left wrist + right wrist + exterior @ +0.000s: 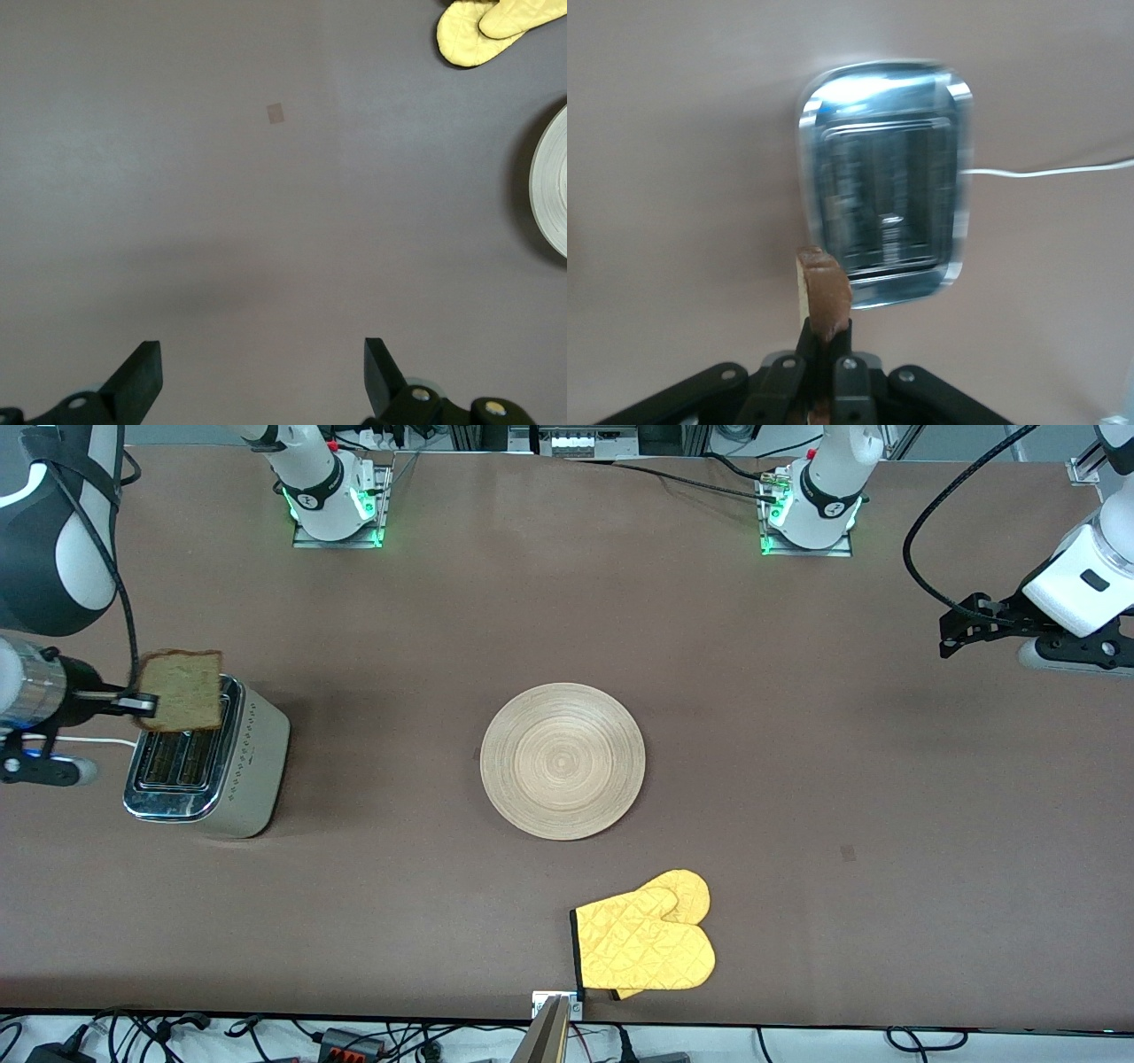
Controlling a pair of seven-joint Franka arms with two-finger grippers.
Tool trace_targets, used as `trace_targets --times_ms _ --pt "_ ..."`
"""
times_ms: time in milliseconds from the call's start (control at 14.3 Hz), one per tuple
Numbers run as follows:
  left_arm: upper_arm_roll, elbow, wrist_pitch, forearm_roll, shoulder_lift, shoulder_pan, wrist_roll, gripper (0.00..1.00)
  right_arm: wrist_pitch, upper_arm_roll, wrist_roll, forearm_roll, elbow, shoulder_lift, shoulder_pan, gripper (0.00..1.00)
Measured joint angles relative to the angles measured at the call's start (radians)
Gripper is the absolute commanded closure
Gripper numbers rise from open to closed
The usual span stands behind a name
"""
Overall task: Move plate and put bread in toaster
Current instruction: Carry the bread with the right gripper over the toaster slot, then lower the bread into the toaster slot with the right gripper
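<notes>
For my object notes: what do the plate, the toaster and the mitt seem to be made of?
Plate: looks like pale wood with a matt finish; concentric ring grain shows.
Toaster: beige sides, perhaps painted metal or plastic, with a dotted pattern; the top is shiny chrome that mirrors light.
Mitt: yellow quilted fabric, diamond stitching, dark cuff edge.

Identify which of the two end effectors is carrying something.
The right end effector, shut on the bread above the toaster. The left end effector is open, holding nothing.
</notes>
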State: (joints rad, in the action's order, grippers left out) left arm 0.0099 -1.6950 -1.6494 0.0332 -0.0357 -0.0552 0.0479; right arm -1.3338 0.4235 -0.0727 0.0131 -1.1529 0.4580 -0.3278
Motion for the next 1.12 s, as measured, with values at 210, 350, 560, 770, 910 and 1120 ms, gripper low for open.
trace_targets --times_ms 210,350,560,770,910,1120 --pt "0.000 0.000 0.000 0.000 0.000 0.000 0.000 0.00 -0.002 0.001 0.000 0.101 0.024 0.031 -0.007 1.00" --pt "0.000 0.000 0.000 0.000 0.000 0.000 0.000 0.00 -0.034 0.001 0.000 0.112 0.031 0.060 -0.011 1.00" --pt "0.000 0.000 0.001 0.000 0.000 0.000 0.000 0.00 -0.100 0.001 0.001 0.114 0.035 0.089 -0.012 1.00" --pt "0.000 0.000 0.004 0.000 0.000 0.000 0.000 0.00 -0.127 0.001 0.002 0.114 0.035 0.111 -0.011 1.00" --pt "0.000 0.000 0.004 0.000 0.000 0.000 0.000 0.00 -0.139 0.001 0.003 0.105 0.035 0.125 -0.011 1.00" --pt "0.000 0.000 0.004 0.000 0.000 0.000 0.000 0.00 -0.143 0.001 0.003 0.067 0.035 0.134 -0.006 1.00"
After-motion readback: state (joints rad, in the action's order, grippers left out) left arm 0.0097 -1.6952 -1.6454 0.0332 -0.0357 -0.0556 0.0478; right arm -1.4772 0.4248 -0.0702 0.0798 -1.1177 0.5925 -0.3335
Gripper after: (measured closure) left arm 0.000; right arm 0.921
